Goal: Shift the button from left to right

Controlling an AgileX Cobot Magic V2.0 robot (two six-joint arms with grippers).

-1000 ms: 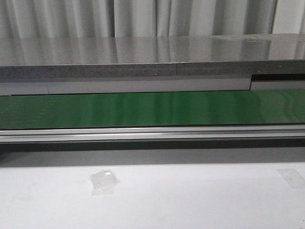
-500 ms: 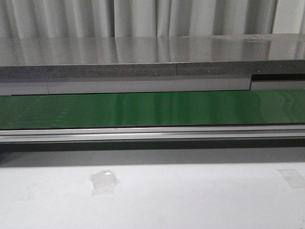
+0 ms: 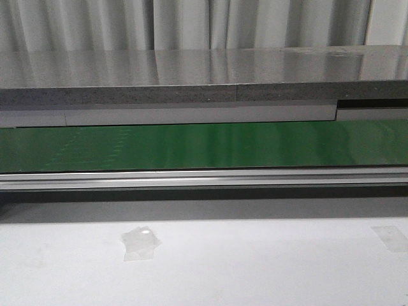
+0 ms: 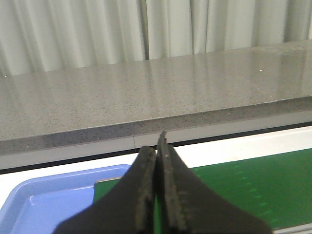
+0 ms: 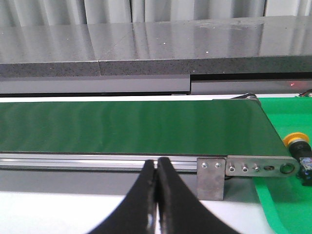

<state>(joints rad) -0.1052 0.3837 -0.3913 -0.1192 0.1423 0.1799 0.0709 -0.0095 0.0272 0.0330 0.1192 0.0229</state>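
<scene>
The button (image 5: 298,142), yellow cap on a black body, shows only in the right wrist view, lying on a green tray (image 5: 287,195) past the end of the green conveyor belt (image 5: 131,126). My right gripper (image 5: 157,163) is shut on nothing, in front of the belt's metal rail and well to one side of the button. My left gripper (image 4: 157,146) is also shut and empty, over the other end of the belt (image 4: 243,190) beside a blue tray (image 4: 44,195). Neither gripper appears in the front view, where the belt (image 3: 204,145) carries nothing.
A grey stone-like shelf (image 3: 204,76) runs behind the belt, with white curtains beyond. An aluminium rail (image 3: 204,178) borders the belt's front. The white table (image 3: 255,268) bears two pieces of clear tape (image 3: 140,242). A metal bracket (image 5: 210,178) stands at the belt's end.
</scene>
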